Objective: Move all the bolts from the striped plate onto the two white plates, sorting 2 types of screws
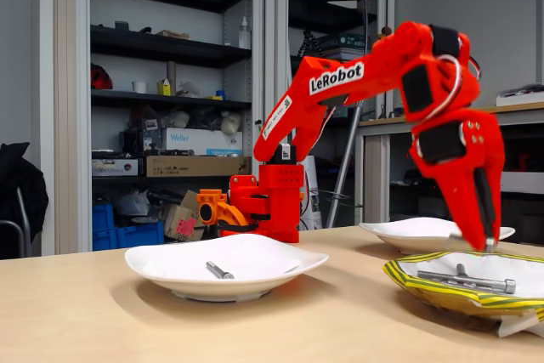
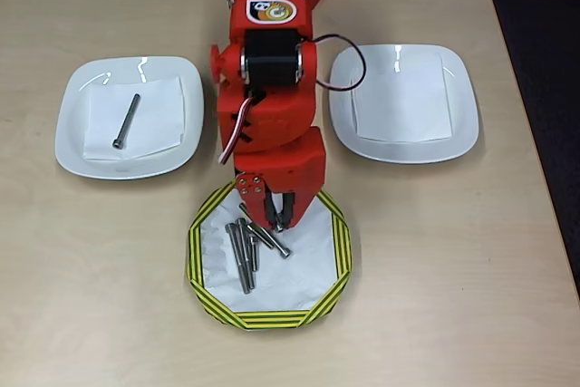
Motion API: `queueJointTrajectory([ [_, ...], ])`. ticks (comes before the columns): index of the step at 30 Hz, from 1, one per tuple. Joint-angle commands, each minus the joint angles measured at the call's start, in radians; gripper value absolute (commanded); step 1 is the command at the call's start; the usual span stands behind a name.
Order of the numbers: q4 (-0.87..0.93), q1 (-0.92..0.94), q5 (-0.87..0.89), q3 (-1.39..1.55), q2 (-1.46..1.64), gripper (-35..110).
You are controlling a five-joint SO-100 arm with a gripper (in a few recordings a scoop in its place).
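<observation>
On the left white plate (image 2: 127,118) one long bolt (image 2: 126,121) already lies sorted. My gripper (image 2: 275,217) hangs over the striped plate (image 2: 204,233), fingertips lowered beside the heap of bolts (image 2: 246,249) to pick from it; my fingers pinch one. The right white plate (image 2: 403,101) awaits the shorter sort on the counter (image 2: 507,251).

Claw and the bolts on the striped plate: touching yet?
Yes, it pinches one. In the overhead view the claw overlaps the bolts on the striped plate; in the fixed view its tip is visibly above the plate.
</observation>
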Motion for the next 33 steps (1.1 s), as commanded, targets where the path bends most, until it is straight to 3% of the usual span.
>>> queueJointTrajectory([
  [1, -0.04, -0.071, 0.095, 0.207, 0.196, 0],
  [11, -0.287, -0.322, 0.472, 0.83, 0.606, 0],
  [23, -0.302, -0.67, 0.965, 1.158, 0.908, 0],
  [28, -0.436, -0.678, 0.934, 1.281, 0.962, 15],
  [33, -0.522, -0.638, 0.867, 1.312, 0.965, 19],
])
